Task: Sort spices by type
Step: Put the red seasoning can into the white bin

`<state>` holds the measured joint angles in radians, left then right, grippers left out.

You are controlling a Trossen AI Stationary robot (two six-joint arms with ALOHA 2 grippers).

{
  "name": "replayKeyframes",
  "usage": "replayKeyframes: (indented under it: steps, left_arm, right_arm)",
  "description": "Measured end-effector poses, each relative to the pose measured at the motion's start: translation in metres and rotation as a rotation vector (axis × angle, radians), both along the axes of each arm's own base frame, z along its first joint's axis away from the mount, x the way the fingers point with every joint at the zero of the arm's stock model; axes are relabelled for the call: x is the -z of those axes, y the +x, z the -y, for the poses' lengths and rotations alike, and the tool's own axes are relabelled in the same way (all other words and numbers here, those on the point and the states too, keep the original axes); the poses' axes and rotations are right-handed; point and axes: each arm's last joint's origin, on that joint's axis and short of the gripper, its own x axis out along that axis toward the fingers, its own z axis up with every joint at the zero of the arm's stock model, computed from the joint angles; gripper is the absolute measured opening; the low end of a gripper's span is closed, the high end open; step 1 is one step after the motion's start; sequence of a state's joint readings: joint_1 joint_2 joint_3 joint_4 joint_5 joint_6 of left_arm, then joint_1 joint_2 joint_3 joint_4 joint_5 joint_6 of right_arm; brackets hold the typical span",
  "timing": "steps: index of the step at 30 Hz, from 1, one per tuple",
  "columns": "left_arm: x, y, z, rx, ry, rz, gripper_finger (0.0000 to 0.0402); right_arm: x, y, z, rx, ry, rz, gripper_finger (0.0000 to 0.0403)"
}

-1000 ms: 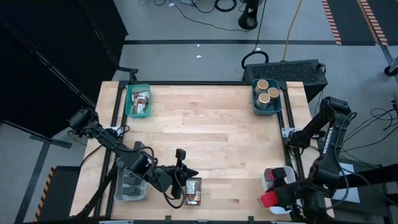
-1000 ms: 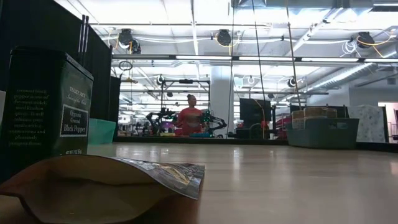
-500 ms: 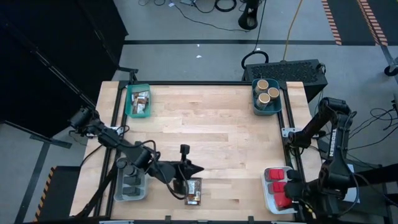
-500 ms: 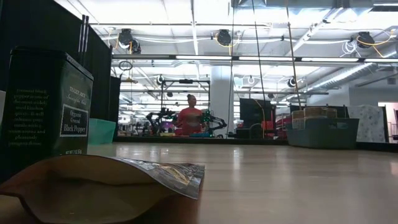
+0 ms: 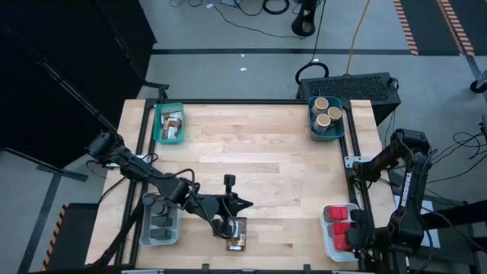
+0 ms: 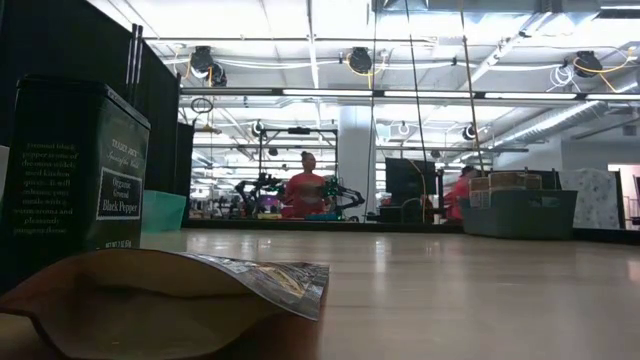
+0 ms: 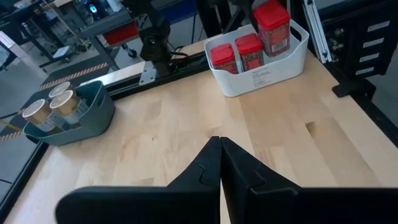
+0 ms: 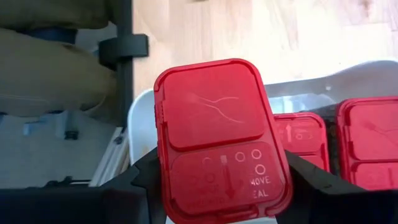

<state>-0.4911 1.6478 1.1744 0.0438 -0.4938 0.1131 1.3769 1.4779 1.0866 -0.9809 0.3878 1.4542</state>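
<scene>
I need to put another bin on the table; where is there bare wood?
The middle of the table is bare, from the teal packet bin across to the teal bin of tan cylinders. The near edge is crowded: grey bin, left tool, packet, white bin.

The red tin (image 8: 221, 140) hid the right gripper's (image 8: 217, 186) fingertips, and a picture edge cut off the tin's bottom.

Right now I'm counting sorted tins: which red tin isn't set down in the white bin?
The red tin held in the right gripper; two others sit lower inside the white bin.
</scene>
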Motion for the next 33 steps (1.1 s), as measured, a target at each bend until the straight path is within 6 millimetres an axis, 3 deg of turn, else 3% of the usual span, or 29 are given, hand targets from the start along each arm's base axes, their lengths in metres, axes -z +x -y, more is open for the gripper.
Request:
replayKeyframes:
  steps: [8,13,23,33]
  left_arm:
    - [0.0,0.0,0.0,-0.001,0.0,0.0,0.0006]
    - [0.0,0.0,0.0,-0.004,0.001,0.001,0.0006]
    - [0.0,0.0,0.0,-0.004,0.005,0.001,0.0006]
    - [0.0,0.0,0.0,-0.005,0.007,0.001,0.0006]
  right_arm:
    - [0.015,0.002,-0.008,0.042,-0.029,-0.01,0.0197]
    - [0.015,0.002,-0.008,0.104,-0.002,-0.016,0.0224]
    - [0.015,0.002,-0.01,0.12,0.024,-0.021,0.0217]
    - [0.015,-0.001,-0.011,0.186,0.075,-0.131,0.0225]
